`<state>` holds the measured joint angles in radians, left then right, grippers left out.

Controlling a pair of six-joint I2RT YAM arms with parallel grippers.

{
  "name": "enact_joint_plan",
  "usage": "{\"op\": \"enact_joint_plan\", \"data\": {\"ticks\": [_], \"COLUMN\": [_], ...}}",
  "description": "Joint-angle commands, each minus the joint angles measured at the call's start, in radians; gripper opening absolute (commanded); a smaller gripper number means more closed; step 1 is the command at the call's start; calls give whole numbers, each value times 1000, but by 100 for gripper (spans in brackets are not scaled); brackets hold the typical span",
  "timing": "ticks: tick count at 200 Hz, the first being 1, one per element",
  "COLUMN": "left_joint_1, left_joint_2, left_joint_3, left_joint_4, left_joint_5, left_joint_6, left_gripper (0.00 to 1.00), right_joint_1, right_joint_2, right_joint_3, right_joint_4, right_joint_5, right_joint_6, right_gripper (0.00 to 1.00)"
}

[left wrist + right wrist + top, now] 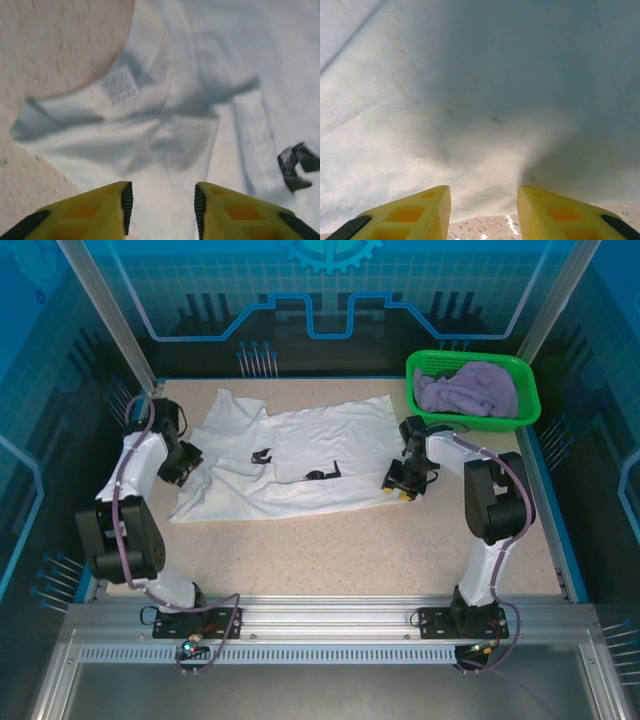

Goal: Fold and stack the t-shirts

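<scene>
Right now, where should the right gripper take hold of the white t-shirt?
Probably the right-hand edge of the white t-shirt, near its near corner, approached low from the right: it lies flat on the table directly ahead of the open right gripper.

The left arm (pixel 138 458) and right arm (pixel 486 562) match: white tubular links between bulky black joint housings, each on a black base plate (pixel 190 622). A purplish cable (pixel 117 502) loops along each. The left gripper (pixel 162 194) and right gripper (pixel 484 194) have yellow pocketed fingers (pixel 90 212), black at the base; the left pair shows ribbed black pads (pixel 127 200).
</scene>
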<state>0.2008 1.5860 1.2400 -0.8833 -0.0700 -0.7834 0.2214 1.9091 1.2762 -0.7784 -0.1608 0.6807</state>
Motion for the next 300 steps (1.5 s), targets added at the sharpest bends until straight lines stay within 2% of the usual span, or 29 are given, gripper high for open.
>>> {"op": "enact_joint_plan", "data": {"ticks": [1,15,35,47,70,100,127,148,183,208,222,239,252,267,300], "left_joint_1": [23,25,36,44,88,179,205,226,208,96,5,-59,-66,-68,-94], "left_joint_2": [8,23,77,92,36,-33,-45,-89,-212,-149,-65,57,144,253,404], "left_joint_3": [-161,-210,-243,-261,-352,-447,-447,-440,-307,-131,-18,103,168,229,315], "left_joint_4": [123,189,169,102,17,15,-18,-55,-107,-64,-25,12,37,46,14], "left_joint_5": [194,216,162,79,-33,-20,-30,-32,-44,-1,28,94,184,260,234], "left_joint_6": [-116,-126,-113,-125,-182,-187,-176,-188,-206,-118,-32,53,91,146,262], "left_gripper": [37,38,36,36,45,45,45,45,57,70,74,74,71,68,66], "right_joint_1": [-14,-16,-29,-47,-79,-90,-92,-94,-69,14,84,168,231,299,410], "right_joint_2": [1,16,40,54,53,11,-24,-72,-189,-219,-174,-63,47,170,392], "right_joint_3": [7,11,6,1,-33,-94,-149,-195,-206,-87,20,162,283,440,707], "right_joint_4": [1,-1,-12,-33,-59,-48,-54,-47,-33,-4,41,91,92,63,1], "right_joint_5": [0,-2,8,20,33,14,-2,-10,36,85,42,-85,-171,-207,-213], "right_joint_6": [14,17,34,53,89,118,150,172,189,118,51,-19,-52,-82,-84], "right_gripper": [41,40,40,40,39,39,40,44,49,49,49,49,49,49,50]}}
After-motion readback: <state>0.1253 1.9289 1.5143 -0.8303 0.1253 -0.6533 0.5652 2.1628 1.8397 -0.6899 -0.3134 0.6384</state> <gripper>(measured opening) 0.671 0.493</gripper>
